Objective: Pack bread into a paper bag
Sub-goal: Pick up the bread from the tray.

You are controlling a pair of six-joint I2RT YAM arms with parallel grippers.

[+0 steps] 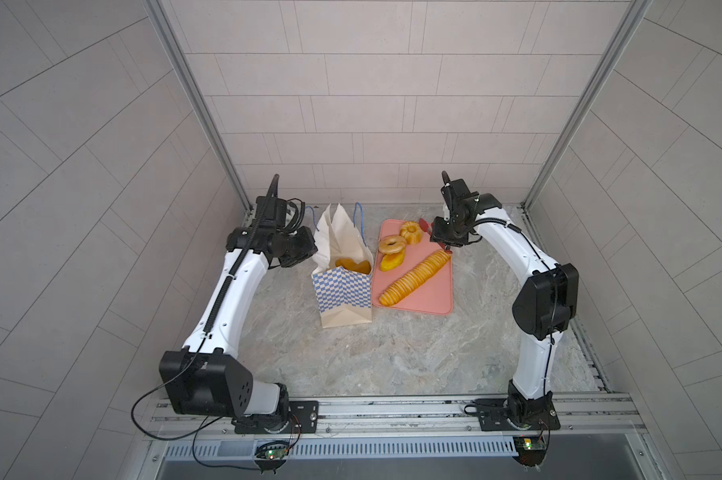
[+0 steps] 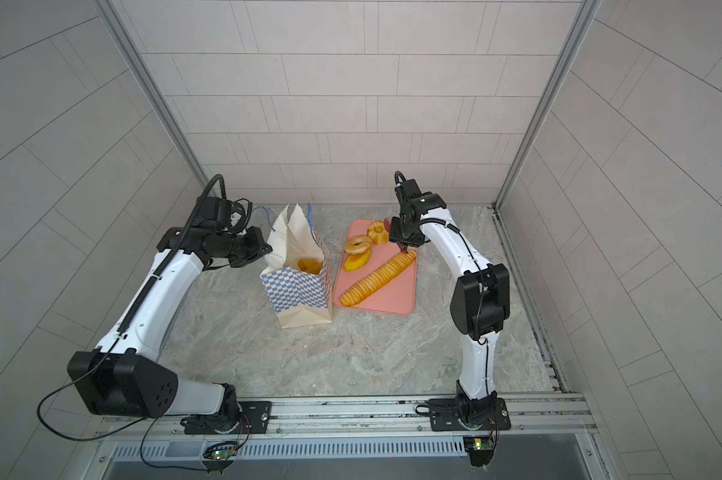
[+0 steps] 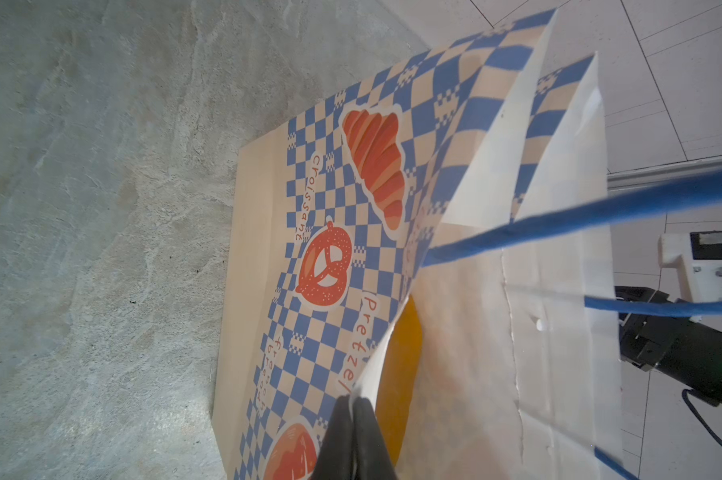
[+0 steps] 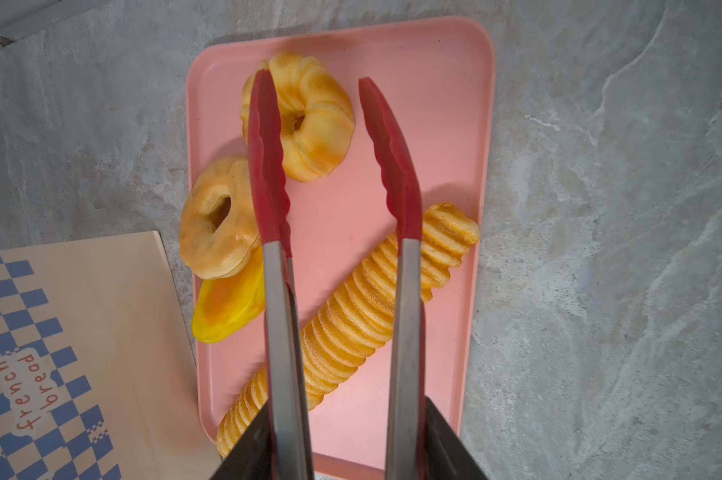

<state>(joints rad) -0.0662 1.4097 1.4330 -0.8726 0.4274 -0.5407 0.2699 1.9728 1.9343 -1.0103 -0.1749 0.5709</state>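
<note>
While the left gripper (image 3: 354, 409) pinches the paper bag (image 1: 342, 291) by its rim, jaws fully closed on the paper and holding the mouth open, the right gripper (image 4: 346, 444) is clamped on the steel handles of the red tongs (image 4: 267, 174). Tong blades stand apart, nothing between them, hovering above the pink tray (image 4: 446, 83).

Bread: some golden pieces (image 1: 353, 265) already sit inside the bag, count not readable. 4 left on the tray: ridged baguette (image 4: 351, 320) lying diagonally, ring doughnut (image 4: 222, 220) resting on a yellow oval piece (image 4: 230, 307), fluted ring (image 4: 313, 120) at the far end. Bag stands just beside the tray.

Step, my read: between picks, lining up on the next piece. Blades sit over the fluted ring and the bare tray beside it, so that looks like the target. Next move needs: drop until the blades straddle it, squeeze, lift clear, carry over the bag mouth, release. Baguette is the awkward one: long, probably end-first.
</note>
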